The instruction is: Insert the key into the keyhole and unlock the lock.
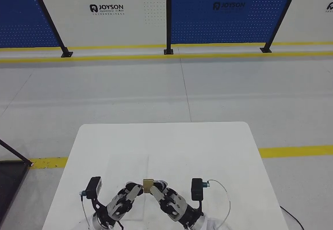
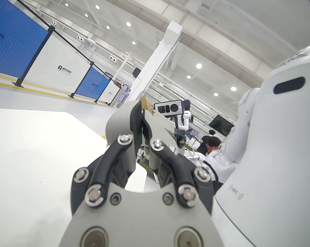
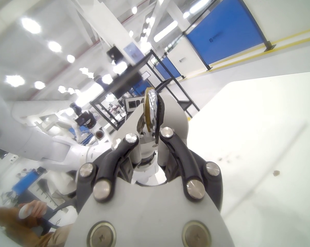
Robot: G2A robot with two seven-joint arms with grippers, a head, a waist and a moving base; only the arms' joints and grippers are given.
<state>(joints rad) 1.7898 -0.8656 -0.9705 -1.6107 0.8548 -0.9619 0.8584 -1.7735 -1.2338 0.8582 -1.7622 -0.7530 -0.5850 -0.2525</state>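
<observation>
- Left gripper [image 1: 137, 187], in the top view, sits at the near edge of the white table [image 1: 154, 144]. Its tip points inward to meet the right gripper [image 1: 157, 188].
- Between the two tips is the lock [image 1: 148, 184], a small brass block that touches both grippers. From above I cannot tell which one grips it.
- Each arm carries a dark camera box on its outer side, and a thin white cable [image 1: 225, 198] loops beside the right arm.
- Beyond the table there is pale floor with a yellow line [image 1: 304, 151], and blue and white panels [image 1: 224, 20] stand at the back.
- In the left wrist view, the left gripper [image 2: 144, 110] is closed, with its black pads [image 2: 137, 119] pressed together. The brass lock [image 2: 145, 103] shows just past the fingers.
- The table [image 2: 28, 142] lies off to one side of the gripper, which is held above it.
- In the right wrist view, the right gripper [image 3: 153, 113] is clamped on a thin piece with a gold rim and a shiny dotted face. It stands edge-on between the fingers, and I cannot tell whether it is the key or part of the lock.
- The table [image 3: 260, 129] here has a few small dark specks [image 3: 275, 173] on it, well away from the gripper.
</observation>
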